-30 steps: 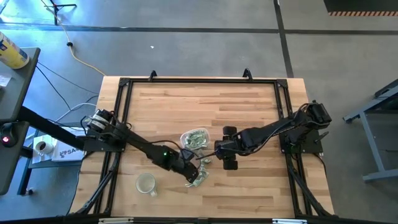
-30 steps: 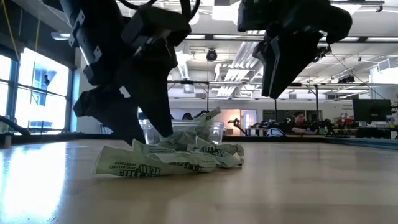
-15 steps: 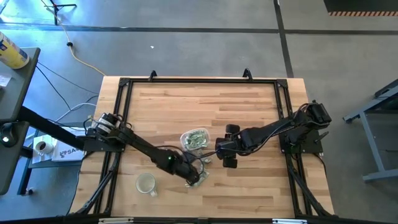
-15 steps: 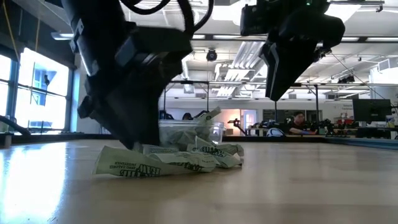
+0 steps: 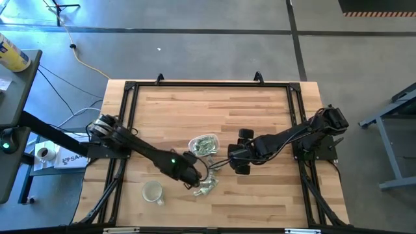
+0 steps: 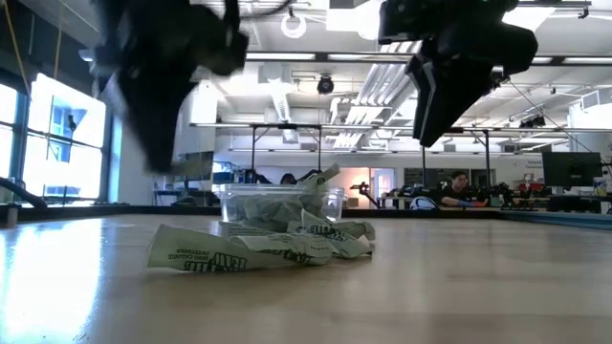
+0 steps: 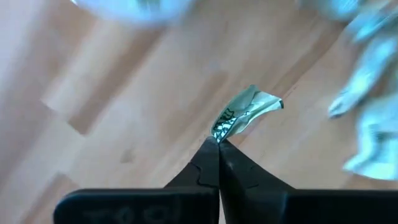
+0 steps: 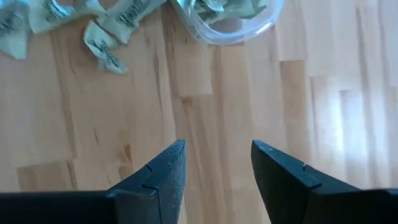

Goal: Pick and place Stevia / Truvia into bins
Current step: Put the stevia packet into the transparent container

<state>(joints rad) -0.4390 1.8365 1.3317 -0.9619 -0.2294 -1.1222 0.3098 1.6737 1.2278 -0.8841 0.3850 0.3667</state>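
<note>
Pinching 1 green-and-white sachet [image 7: 247, 111] by its corner: left tool [image 7: 217, 142], fingers pressed together on the paper, lifted clear of the wooden bench [image 5: 227, 107]. Seen from above at lower centre of the frame, left tool [image 5: 194, 181] just left of the loose sachet pile [image 5: 208, 185]. Blurred in the low view, upper left of frame.

Loose sachets [image 6: 253, 247] crumpled on the bench, centre of the low view, directly in front of the clear tub [image 6: 277, 204]. Tub [image 5: 204, 145] at frame centre from above, already holding several sachets, 1 poking over the rim. Tub near the pile, slightly above it in the overhead frame.

Hovering right of the tub: right tool [image 5: 239, 156], fingers [image 8: 165, 171] parted to a moderate gap, nothing between them, bare wood below. Tub edge [image 8: 230, 18] and a few stray sachets [image 8: 106, 34] along the top of that wrist frame.

Round white mug [image 5: 153, 192] at lower left of the overhead frame, well apart from the tub.
</note>
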